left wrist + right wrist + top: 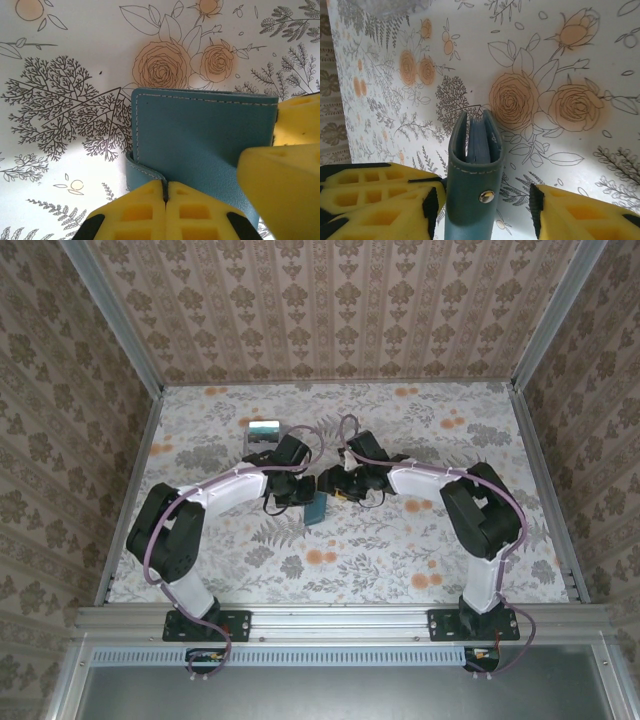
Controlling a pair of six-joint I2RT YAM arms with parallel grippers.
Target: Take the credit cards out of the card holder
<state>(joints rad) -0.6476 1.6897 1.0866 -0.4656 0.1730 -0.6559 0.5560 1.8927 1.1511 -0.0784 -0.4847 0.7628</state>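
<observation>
Table (400, 540): floral cloth. My two arms meet over its middle. A grey rectangle (262, 435) lies beyond them, close to the left gripper.

Card holder (205, 135): teal, folded, held off the cloth between my two grippers. The right wrist view has it end-on, with its two panels slightly parted at the far end.

Left gripper (165, 189): fingers pressed fully together, nipping a thin edge of the card holder at its far end. This appears to be the only grip carrying it.

Right gripper (484, 206): about half open, one finger on each side of the card holder. There is a clear gap on one side and the other finger is just beside the leather. Nothing is held.

Snap stud (486, 196): sits on the end facing me.

Contents: I cannot tell whether cards sit between the panels.

Recommendation: keep the left pinch firm. Close the right fingers on one panel only, clear of the stud, then part the panels to expose the slots. Clamping both panels would trap the cards.
</observation>
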